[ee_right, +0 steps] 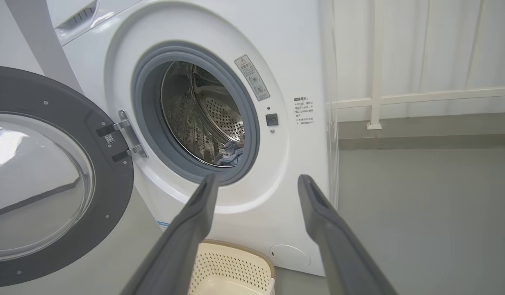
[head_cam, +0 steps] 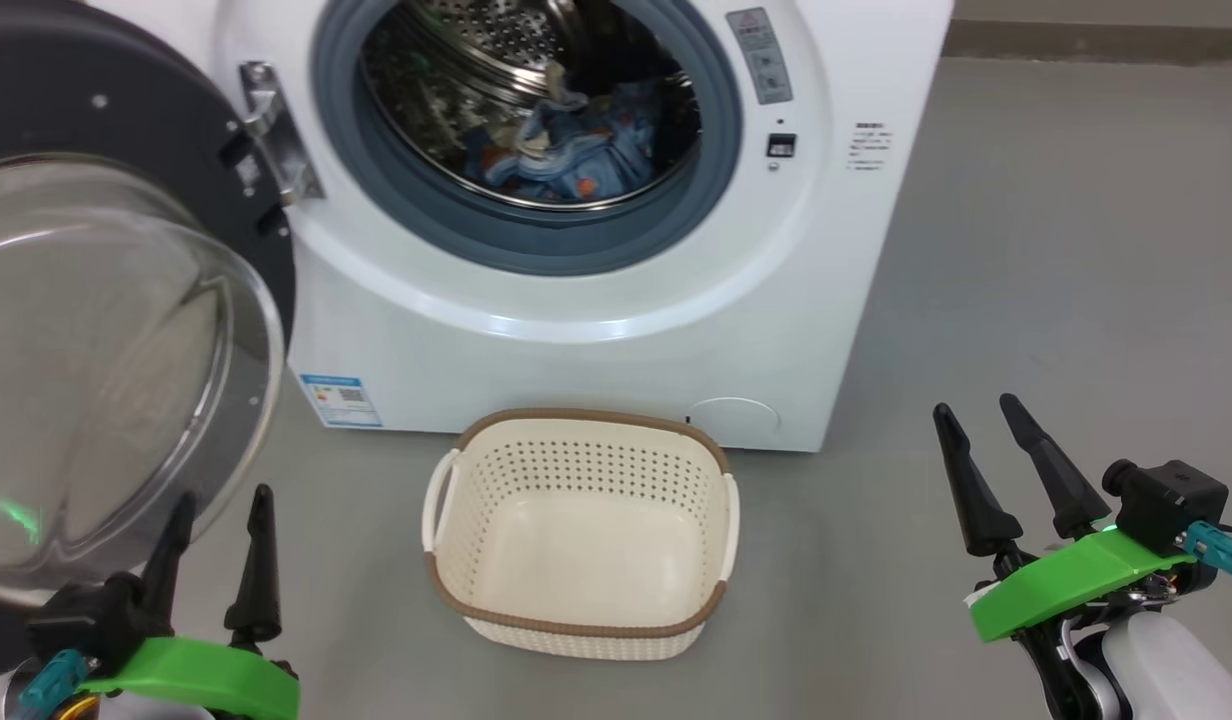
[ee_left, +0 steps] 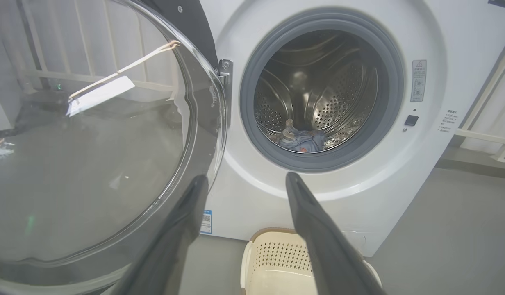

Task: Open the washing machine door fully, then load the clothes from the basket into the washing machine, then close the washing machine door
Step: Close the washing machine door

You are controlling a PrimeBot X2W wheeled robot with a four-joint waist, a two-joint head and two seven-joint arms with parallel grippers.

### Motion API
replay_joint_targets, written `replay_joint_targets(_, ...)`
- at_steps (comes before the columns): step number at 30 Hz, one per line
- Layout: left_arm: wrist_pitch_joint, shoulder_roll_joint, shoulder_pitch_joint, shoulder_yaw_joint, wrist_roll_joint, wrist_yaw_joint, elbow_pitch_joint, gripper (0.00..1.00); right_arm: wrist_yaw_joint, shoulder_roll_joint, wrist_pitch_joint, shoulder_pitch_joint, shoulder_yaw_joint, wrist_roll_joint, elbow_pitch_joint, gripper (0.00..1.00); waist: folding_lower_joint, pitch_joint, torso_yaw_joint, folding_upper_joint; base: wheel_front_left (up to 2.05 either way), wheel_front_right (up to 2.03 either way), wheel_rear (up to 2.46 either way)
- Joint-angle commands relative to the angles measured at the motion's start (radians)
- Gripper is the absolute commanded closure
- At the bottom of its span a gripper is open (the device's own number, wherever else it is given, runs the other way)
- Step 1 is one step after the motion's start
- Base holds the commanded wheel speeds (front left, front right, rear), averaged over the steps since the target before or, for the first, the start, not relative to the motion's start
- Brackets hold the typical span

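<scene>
Left end effector (head_cam: 223,495) parted, door (head_cam: 156,130) open, clothes (head_cam: 576,140) in washing machine (head_cam: 576,350)

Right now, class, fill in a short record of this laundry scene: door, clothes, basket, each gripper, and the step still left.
door: swung open, to the left of the machine
clothes: lying inside the drum
basket: empty, on the floor in front of the machine
left gripper: open, empty, low by the door's glass
right gripper: open, empty, right of the basket
step left: close the door
</scene>
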Motion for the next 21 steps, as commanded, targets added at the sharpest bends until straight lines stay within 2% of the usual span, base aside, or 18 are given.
replay_joint_targets(1, 0.001, 0.032, -0.01, 0.033, -0.005, 0.011, -0.013, 0.0, 0.006, -0.01, -0.008, 0.001, 0.021, 0.012, -0.019, 0.0, 0.0, -0.015, 0.044, 0.0, 0.0, 0.0, 0.0)
replay_joint_targets(11, 0.014, 0.033, 0.004, 0.027, 0.006, 0.054, -0.022, 0.0, 0.006, -0.012, -0.008, 0.006, 0.033, 0.021, -0.011, 0.0, 0.0, -0.031, 0.153, 0.0, 0.0, 0.0, 0.0)
replay_joint_targets(21, 0.008, 0.033, 0.005, 0.033, 0.004, 0.063, -0.026, 0.0, 0.006, -0.012, -0.008, 0.011, 0.041, 0.026, -0.007, 0.0, 0.0, -0.042, 0.233, 0.0, 0.0, 0.0, 0.0)
